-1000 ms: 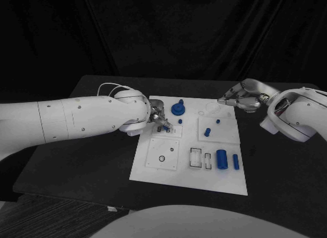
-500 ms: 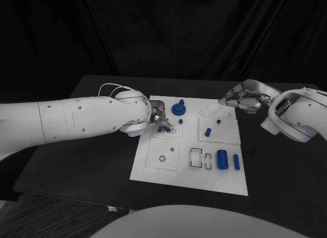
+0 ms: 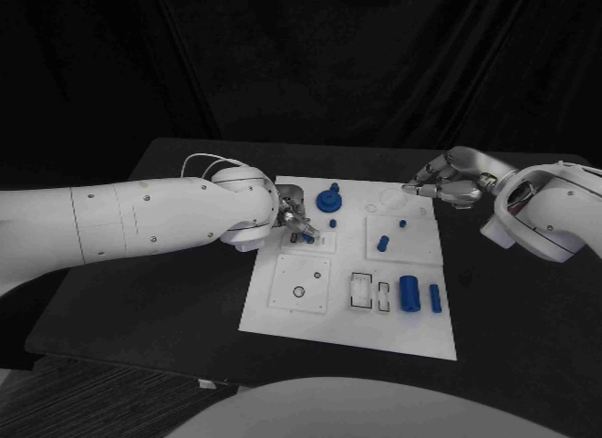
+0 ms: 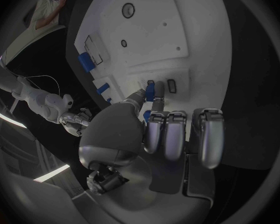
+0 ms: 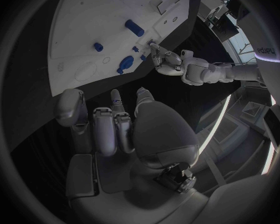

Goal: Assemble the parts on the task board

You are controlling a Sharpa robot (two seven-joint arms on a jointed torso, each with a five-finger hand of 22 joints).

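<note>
The white task board (image 3: 357, 315) lies in the middle of the black table. My left hand (image 3: 292, 220) is low over the board's far left part and pinches a small blue part (image 4: 150, 91) between thumb and a finger. The part's tip is at a pair of small rectangular slots (image 4: 171, 85). My right hand (image 3: 441, 187) hovers over the board's far right corner, fingers curled in with nothing in them (image 5: 115, 124). A low, round blue part (image 3: 330, 198) lies just right of the left hand.
Small blue pegs (image 3: 383, 243) stand in the right middle plate. A large blue cylinder (image 3: 408, 292) and a thinner one (image 3: 434, 297) lie at the board's near right, beside empty rectangular slots (image 3: 362, 290). A round hole (image 3: 297, 292) is at the near left.
</note>
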